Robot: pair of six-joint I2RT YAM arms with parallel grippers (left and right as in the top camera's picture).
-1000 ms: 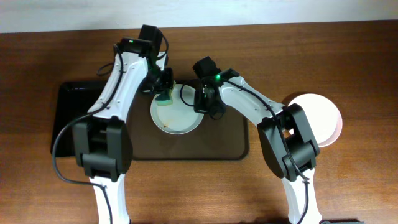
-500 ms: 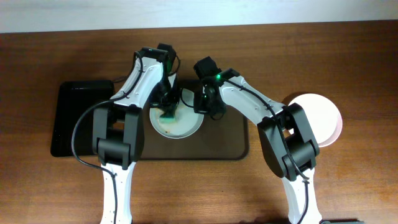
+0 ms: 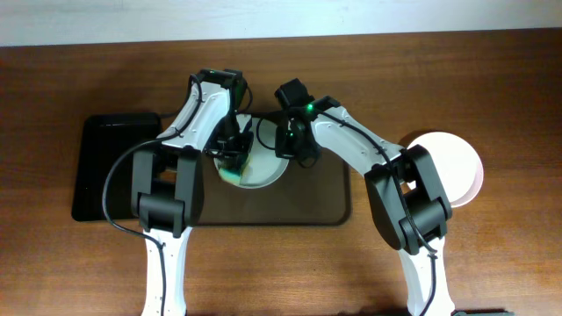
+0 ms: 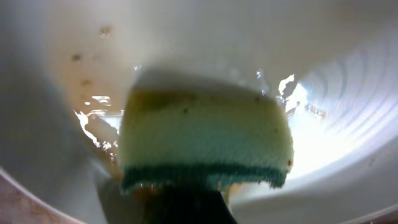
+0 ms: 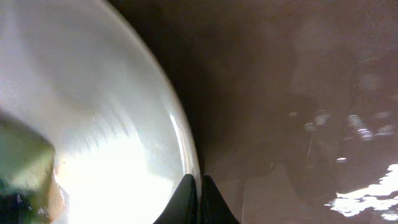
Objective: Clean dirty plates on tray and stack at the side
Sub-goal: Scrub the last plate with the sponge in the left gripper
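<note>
A white plate [image 3: 261, 168] lies on the dark brown tray [image 3: 299, 206]. My left gripper [image 3: 233, 162] is shut on a yellow-and-green sponge [image 4: 205, 146] and presses it on the plate's left part [image 4: 348, 93]; brown smears and wet spots show beside it. My right gripper [image 3: 285, 151] is shut on the plate's right rim [image 5: 186, 158], its fingers [image 5: 199, 199] pinching the edge. The sponge shows at the left in the right wrist view [image 5: 22, 162]. A stack of clean plates [image 3: 452, 167] with a pale rim sits on the table to the right of the tray.
A smaller black tray [image 3: 110, 167] sits left of the brown tray. The wooden table [image 3: 492, 263] runs to a white wall at the back.
My left gripper has swept the sponge from the plate's upper left down to its lower left. The right gripper has kept its hold on the rim.
</note>
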